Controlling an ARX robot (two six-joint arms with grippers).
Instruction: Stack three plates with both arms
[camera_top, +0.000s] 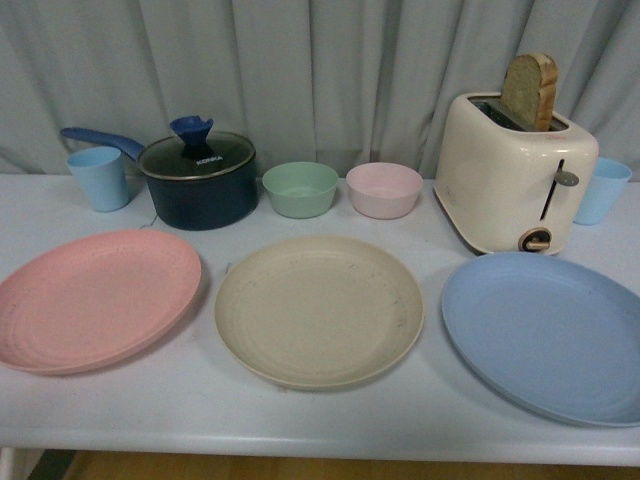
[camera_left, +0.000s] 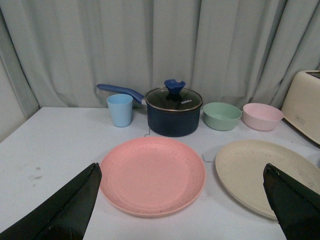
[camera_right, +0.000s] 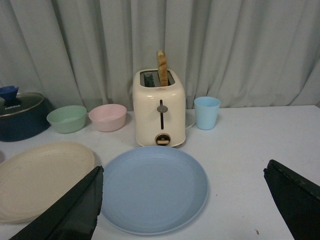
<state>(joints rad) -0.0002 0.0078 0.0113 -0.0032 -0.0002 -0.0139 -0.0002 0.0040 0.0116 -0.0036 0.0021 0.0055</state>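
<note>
Three plates lie flat in a row on the white table (camera_top: 300, 425), and none touch. The pink plate (camera_top: 97, 298) is on the left, the beige plate (camera_top: 318, 308) is in the middle and the blue plate (camera_top: 548, 335) is on the right. A strip of bare table shows between them. The blue plate's back rim sits just beside the toaster (camera_top: 512, 185), and its front rim is near the table's edge. The left claw (camera_left: 181, 172) is spread wide, facing the pink plate, with nothing in it. The right claw (camera_right: 183, 170) is spread wide too, facing the blue plate.

Matte black wedge-shaped fingers (camera_left: 70, 210), left end effector (camera_left: 181, 170), right end effector (camera_right: 182, 172) alike
</note>
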